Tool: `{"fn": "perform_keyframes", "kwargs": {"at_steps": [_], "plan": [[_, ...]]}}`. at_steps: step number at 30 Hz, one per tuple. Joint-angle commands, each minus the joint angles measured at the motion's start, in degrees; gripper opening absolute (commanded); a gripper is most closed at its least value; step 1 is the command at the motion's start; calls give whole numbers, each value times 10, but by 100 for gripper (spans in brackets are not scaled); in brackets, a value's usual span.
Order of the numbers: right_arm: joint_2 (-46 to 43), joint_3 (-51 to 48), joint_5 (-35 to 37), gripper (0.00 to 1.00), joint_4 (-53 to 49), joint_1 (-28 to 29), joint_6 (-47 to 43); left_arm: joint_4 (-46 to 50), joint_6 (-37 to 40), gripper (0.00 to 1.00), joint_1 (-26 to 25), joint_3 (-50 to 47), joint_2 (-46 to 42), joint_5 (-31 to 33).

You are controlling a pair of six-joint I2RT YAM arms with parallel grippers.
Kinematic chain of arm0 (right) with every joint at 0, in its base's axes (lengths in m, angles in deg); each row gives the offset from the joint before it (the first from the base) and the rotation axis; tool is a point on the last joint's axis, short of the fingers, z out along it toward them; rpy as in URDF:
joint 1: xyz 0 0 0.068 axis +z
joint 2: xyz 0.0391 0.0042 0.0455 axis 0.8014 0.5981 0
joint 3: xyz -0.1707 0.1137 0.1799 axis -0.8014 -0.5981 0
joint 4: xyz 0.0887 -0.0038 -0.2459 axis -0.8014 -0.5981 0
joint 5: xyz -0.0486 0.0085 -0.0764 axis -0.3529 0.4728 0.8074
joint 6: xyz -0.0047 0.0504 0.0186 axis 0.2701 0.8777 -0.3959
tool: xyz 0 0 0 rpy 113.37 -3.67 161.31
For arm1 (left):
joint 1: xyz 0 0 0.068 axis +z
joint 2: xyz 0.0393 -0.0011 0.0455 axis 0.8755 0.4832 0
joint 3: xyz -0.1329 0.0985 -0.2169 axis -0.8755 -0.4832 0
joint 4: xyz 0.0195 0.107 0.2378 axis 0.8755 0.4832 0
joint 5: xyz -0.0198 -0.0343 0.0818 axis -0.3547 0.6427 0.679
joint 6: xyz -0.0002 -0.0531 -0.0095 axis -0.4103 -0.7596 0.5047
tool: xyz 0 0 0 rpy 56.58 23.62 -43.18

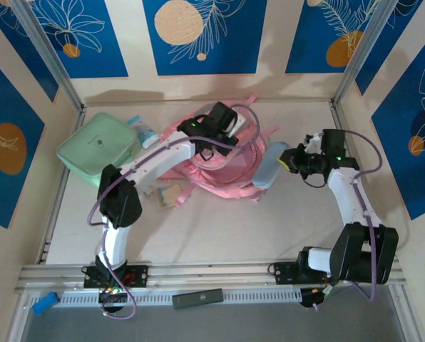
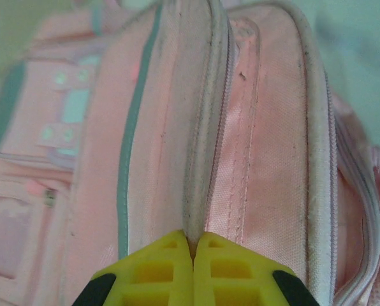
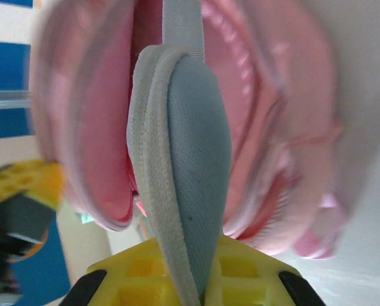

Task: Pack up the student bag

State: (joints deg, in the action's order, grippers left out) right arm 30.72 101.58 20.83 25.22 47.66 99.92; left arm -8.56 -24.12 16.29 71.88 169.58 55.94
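Observation:
The student bag (image 1: 223, 171), soft and pink, lies at the table's middle back with its straps spread out. My left gripper (image 1: 211, 137) is down on its top. In the left wrist view the yellow jaws (image 2: 193, 241) are shut on a raised piped seam of the student bag (image 2: 260, 127). My right gripper (image 1: 284, 159) is at the bag's right side, shut on a grey-blue pencil case (image 1: 269, 165). In the right wrist view this pencil case reaches from between my jaws (image 3: 206, 252) up toward the bag's pink opening (image 3: 107, 140).
A mint green rounded case (image 1: 98, 148) lies at the back left, with a small white and teal bottle (image 1: 145, 132) beside it. A small tan item (image 1: 171, 196) sits in front of the bag. A black bar (image 1: 198, 298) and a blue piece (image 1: 45, 301) rest on the front rail.

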Motion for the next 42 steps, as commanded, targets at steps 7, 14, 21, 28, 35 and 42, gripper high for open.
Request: {"fn": "perform_keyframes", "kwargs": {"at_steps": [7, 14, 21, 28, 35, 42], "plan": [[238, 65, 30, 0, 331, 134, 191, -29, -166, 0, 4, 84, -1, -53], [355, 159, 51, 22, 362, 163, 171, -38, -220, 0, 6, 146, 50, -66], [282, 72, 26, 57, 314, 116, 138, -24, -251, 0, 12, 165, 66, -55], [181, -6, 59, 40, 249, 113, 124, -36, -279, 0, 13, 158, 80, -86], [24, -7, 173, 32, 32, 95, 19, -27, -286, 38, 25, 137, 92, -287], [-46, -1, 323, 36, -102, 234, -3, -260, -414, 57, 84, -309, -168, -230]]}}
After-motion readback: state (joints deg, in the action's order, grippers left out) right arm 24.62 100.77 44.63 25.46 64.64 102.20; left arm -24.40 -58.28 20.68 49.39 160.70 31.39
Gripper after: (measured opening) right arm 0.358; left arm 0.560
